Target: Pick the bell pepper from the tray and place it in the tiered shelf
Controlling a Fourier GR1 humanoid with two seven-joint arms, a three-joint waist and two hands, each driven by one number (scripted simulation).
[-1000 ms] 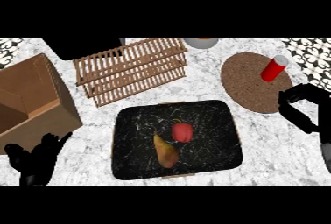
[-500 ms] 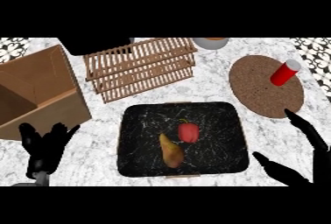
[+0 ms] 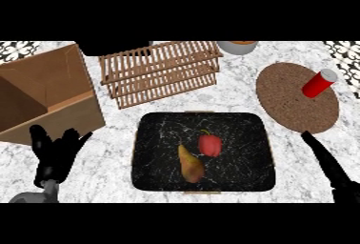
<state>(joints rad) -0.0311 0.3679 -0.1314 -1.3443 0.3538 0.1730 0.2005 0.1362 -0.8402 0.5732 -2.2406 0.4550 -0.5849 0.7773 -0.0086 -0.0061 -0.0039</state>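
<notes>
Pepper lies mid-tray, just beside pear. Judge it light, hollow, smooth-skinned, likely slippery; best cupped round body, not by stem. My right hand straight-fingered, holding nothing, right of tray. Left hand rests open, lower left. Shelf waits beyond tray.

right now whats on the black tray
A red bell pepper and a yellowish pear lie on the black tray, side by side. Nothing covers them; what lies beneath them is hidden.
</notes>
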